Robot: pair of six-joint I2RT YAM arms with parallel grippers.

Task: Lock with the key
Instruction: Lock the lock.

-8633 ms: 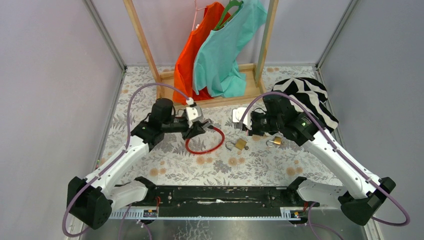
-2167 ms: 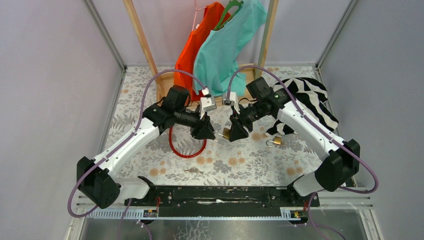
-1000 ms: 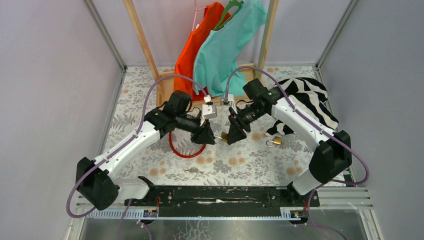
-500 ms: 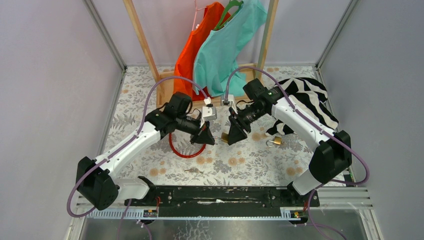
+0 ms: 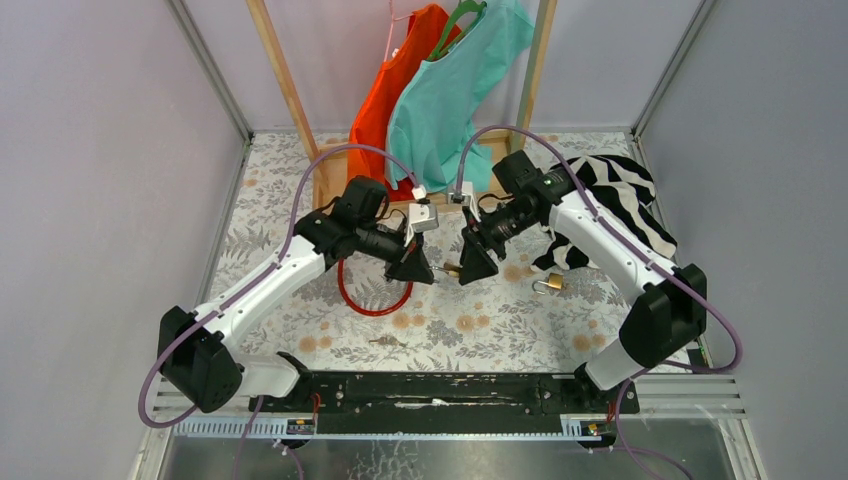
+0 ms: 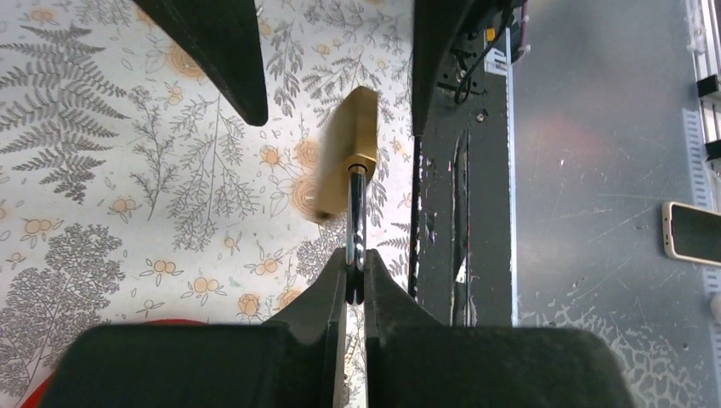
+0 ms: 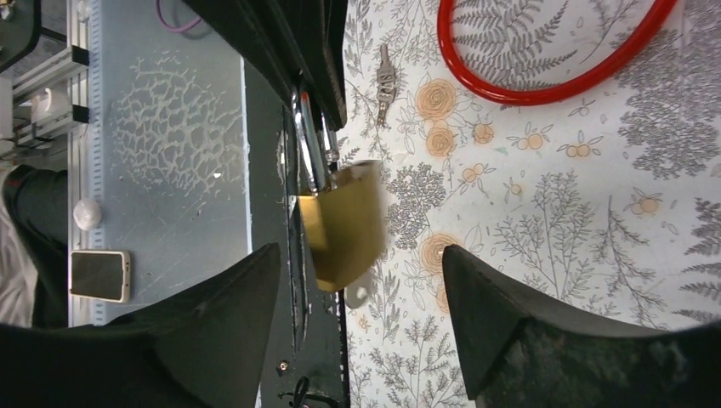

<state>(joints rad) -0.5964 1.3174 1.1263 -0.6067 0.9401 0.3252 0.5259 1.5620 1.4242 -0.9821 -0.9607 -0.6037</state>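
A brass padlock (image 6: 347,153) hangs in the air between my two grippers, blurred. My left gripper (image 6: 355,257) is shut on its silver shackle (image 6: 356,212). My right gripper (image 7: 361,255) stands open around the padlock's body (image 7: 343,225) without touching it. A small silver piece (image 7: 360,294), apparently a key's head, pokes out of the body's far end. From above, the padlock (image 5: 451,269) sits between the left gripper (image 5: 428,272) and the right gripper (image 5: 463,270), above the flowered table.
A loose key (image 7: 384,83) lies on the table (image 5: 480,330) near a red ring (image 5: 375,295). A second padlock (image 5: 548,285) rests to the right, beside a striped cloth (image 5: 610,195). A wooden rack (image 5: 420,200) with hanging clothes stands behind.
My left gripper has shut on the padlock's shackle. My right gripper has opened, let go of the padlock's body and moved slightly toward the middle.
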